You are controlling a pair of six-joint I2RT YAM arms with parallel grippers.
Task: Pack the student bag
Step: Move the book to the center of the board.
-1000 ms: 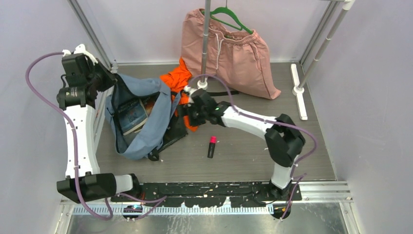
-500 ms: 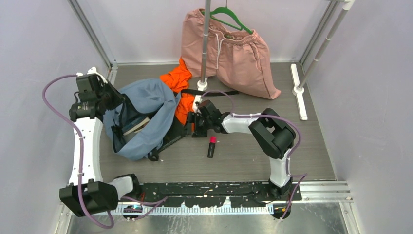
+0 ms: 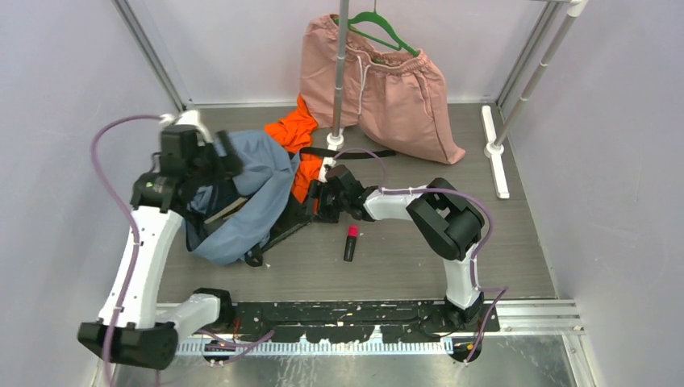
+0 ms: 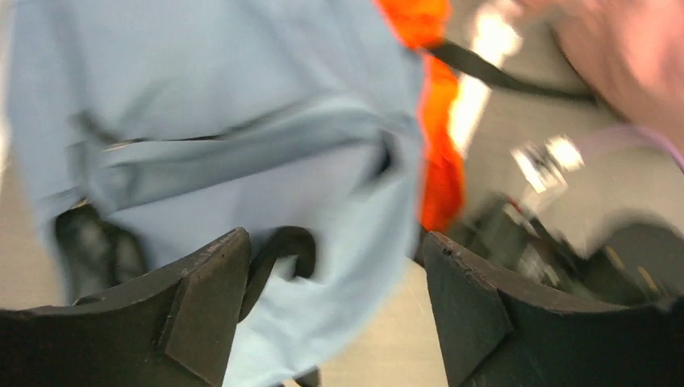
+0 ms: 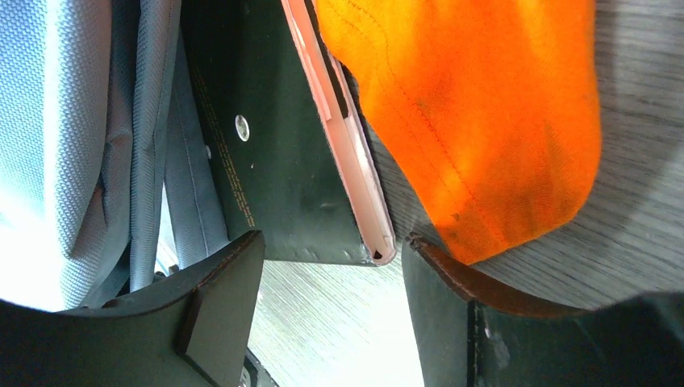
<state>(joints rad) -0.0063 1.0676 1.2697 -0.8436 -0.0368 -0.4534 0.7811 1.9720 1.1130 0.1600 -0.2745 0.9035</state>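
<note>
hanging over the student bag (image 3: 258, 173), the left tool (image 4: 332, 242) gapes apart; the right tool (image 5: 332, 240), also apart, straddles one corner of a dark book (image 5: 282, 161).

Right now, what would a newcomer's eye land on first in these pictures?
The grey-blue student bag lies slumped at left centre, the left claw open over its fabric. Bright orange cloth pokes out behind it, and pink shorts hang on a green hanger at the back. The right claw, jaws apart, straddles the corner of a dark book beside the bag.
</note>
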